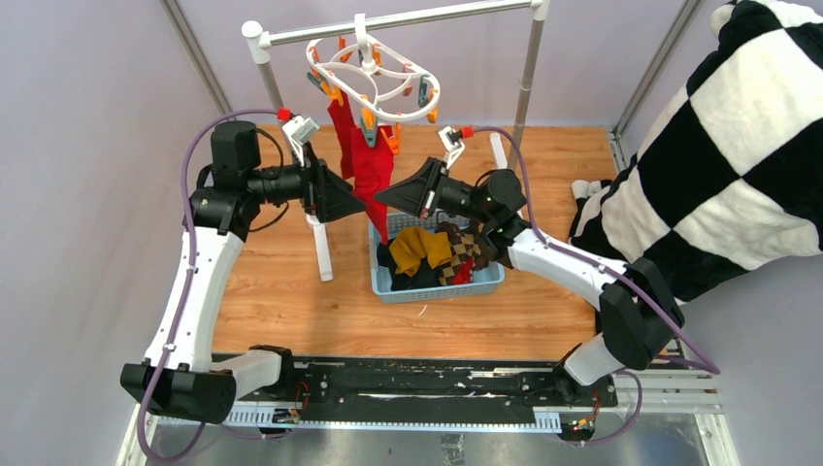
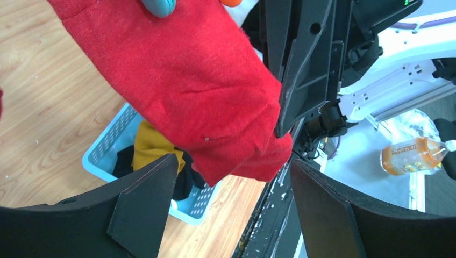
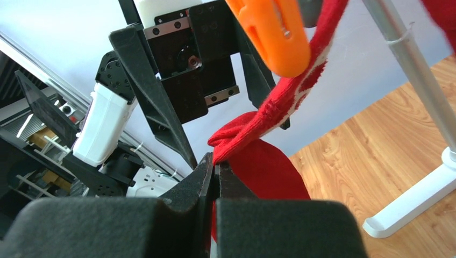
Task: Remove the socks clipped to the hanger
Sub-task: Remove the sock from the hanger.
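- The soft red knit sock (image 1: 372, 167) hangs clipped under the white ringed plastic hanger (image 1: 374, 76)
- The right gripper (image 3: 215, 167) is clamped tight on the sock's toe
- The left gripper (image 2: 234, 161) is spread wide around the toe

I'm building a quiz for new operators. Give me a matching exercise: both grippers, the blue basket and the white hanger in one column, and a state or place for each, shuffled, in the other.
1. left gripper
2. right gripper
3. blue basket
4. white hanger

A. hooked on the grey rail
B. open, one finger either side of the red sock
C. pinched shut on the red sock
D. holds a mustard sock

Pairs: 1-B, 2-C, 3-D, 4-A
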Action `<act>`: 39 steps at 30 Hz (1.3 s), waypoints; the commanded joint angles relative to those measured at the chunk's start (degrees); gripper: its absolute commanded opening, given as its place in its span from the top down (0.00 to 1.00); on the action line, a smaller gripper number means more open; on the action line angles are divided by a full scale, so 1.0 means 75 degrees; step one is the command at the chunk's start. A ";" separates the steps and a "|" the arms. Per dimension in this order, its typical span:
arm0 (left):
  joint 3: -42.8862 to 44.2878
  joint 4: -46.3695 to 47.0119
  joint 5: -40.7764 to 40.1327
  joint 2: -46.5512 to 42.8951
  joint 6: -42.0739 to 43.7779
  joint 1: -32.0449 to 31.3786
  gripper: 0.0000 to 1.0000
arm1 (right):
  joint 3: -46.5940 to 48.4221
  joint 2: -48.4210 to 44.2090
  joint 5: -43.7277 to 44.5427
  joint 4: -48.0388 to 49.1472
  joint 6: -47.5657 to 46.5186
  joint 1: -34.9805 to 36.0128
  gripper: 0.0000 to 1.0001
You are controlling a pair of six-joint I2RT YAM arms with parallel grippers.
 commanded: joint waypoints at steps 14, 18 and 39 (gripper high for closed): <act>-0.0871 0.1930 0.0450 -0.0672 -0.1394 -0.0104 1.00 | -0.0053 -0.0172 -0.0125 -0.0382 -0.0666 0.0443 0.72; -0.0886 0.1755 0.0077 -0.0843 -0.1268 -0.0108 1.00 | -0.0185 -0.0972 0.1177 -0.1704 -0.2089 0.0436 0.49; -0.1139 0.1262 -0.0392 -0.1159 -0.0899 -0.0214 1.00 | 0.1110 -0.0126 0.2538 -0.1675 -0.2003 -0.0353 0.40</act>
